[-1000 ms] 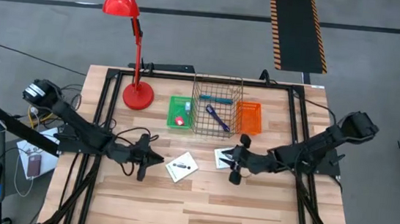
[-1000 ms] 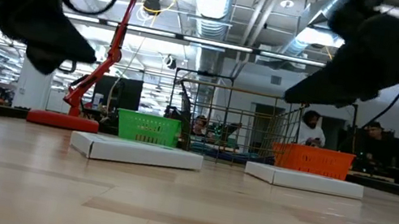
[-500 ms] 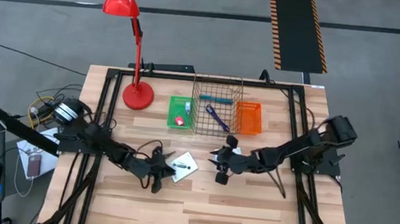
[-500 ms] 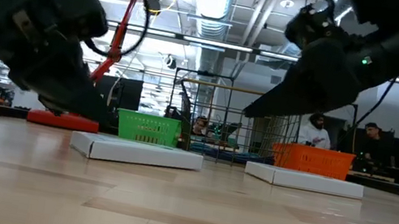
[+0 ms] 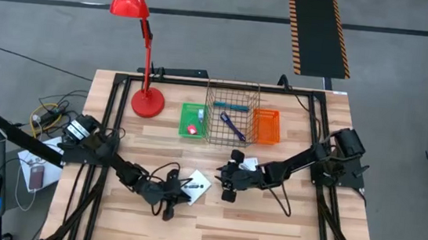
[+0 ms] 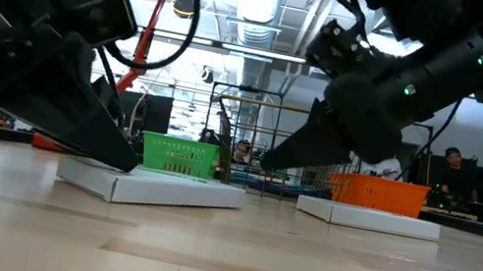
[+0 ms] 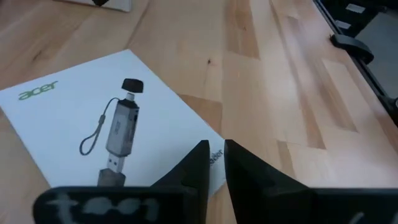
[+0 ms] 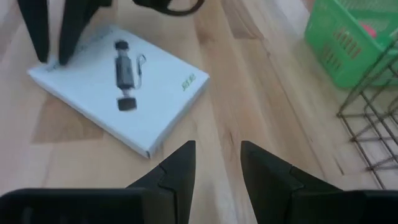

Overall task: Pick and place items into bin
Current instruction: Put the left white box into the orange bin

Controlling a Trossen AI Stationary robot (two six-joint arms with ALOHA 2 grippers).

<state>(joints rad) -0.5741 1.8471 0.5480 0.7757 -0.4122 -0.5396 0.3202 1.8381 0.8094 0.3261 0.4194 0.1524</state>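
A flat white box (image 5: 198, 183) printed with a dark USB stick lies on the table's middle; its top face shows in the left wrist view (image 7: 118, 118). My left gripper (image 7: 216, 149), fingers nearly together with nothing between them, stands at its near-left corner. A second white box (image 5: 247, 164) lies to the right, partly under my right arm. My right gripper (image 8: 217, 152) hangs open between the two boxes, a little above the wood, touching nothing. A blue-purple strap (image 5: 233, 126) and a teal marker (image 5: 229, 105) lie in the wire basket (image 5: 231, 120), and a red block (image 5: 192, 129) lies in the green basket (image 5: 193, 120). My left gripper sets its two fingertips (image 8: 43, 56) on the first white box's top face, right at one corner edge (image 7: 214, 165). The fingers slant down from the table's left side. The box lies flat on the table.
An orange basket (image 5: 266, 126) stands right of the wire basket at the back. A red desk lamp (image 5: 146, 102) has its base at the far left. Bare wood stretches toward the near edge (image 5: 211, 230). Black frame rails run along both sides.
Both grippers have sunk and come in toward the table's middle. My left gripper has gone right and nearer, reaching the first white box. That box has shifted slightly, one corner now turned toward the near edge. My right gripper has gone left, past the second box.
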